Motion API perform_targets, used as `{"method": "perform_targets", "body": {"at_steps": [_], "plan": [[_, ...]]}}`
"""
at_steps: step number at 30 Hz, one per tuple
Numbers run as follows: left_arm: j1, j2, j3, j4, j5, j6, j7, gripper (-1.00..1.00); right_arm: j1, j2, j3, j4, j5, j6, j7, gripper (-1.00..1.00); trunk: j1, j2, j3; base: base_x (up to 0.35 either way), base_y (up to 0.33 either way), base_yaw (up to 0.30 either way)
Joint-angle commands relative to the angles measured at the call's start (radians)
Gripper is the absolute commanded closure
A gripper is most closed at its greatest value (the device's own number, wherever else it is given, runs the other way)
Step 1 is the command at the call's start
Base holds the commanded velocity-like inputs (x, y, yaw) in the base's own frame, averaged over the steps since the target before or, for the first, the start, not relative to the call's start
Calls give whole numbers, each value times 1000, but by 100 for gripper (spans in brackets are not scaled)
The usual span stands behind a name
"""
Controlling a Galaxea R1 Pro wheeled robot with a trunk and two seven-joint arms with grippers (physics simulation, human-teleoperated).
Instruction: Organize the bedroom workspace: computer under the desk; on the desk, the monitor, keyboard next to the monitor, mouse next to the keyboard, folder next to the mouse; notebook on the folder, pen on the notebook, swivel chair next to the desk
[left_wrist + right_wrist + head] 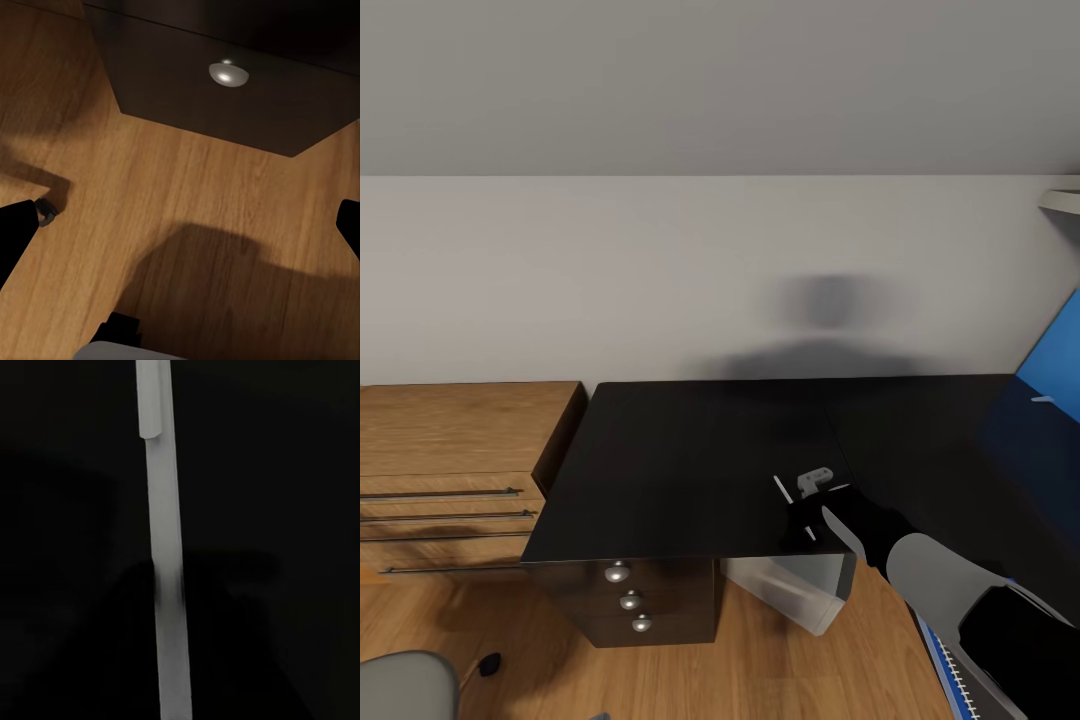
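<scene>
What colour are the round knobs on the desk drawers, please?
Silver, on the black desk; the knobs show best in the head view.

Head cam: high, facing down over worktop (690,460) and wall. Left wrist: low, facing floor (187,217), drawer knob (228,73). Right wrist: very close on pen (166,585). Shared: worktop.

Right arm sheathed in smooth grey cylindrical forearm shell, capped by glossy black joint housings at elbow and wrist. Right end effector (809,506): small light grey bracket block, thin pale finger edges, black body. Left end effector (180,217): two matte black fingers (13,234), plain, unmarked.
</scene>
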Motion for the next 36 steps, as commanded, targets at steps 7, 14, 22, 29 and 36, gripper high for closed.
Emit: {"method": "perform_targets", "body": {"at_steps": [7, 14, 22, 29, 36], "plan": [[-1, 1, -8, 0, 5, -4, 8, -100, 0, -2, 9, 13, 13, 6, -1, 100, 0, -1, -1, 0, 0, 0], [-1, 1, -10, 1, 7, -3, 5, -100, 0, -7, 7, 13, 12, 6, -1, 100, -19, 34, 15, 0, 0, 0], [-1, 1, -10, 1, 7, -2, 3, -100, 0, -19, 4, 11, 9, 5, -1, 100, -50, 90, 40, 0, 0, 0], [-1, 1, -10, 1, 7, -2, 2, -100, 0, -23, 1, 10, 7, 6, -3, 100, -77, 139, 62, 0, 0, 0], [-1, 1, -10, 1, 7, -2, 2, -100, 0, -29, 0, 10, 6, 6, -5, 100, -103, 188, 83, 0, 0, 0]]}}
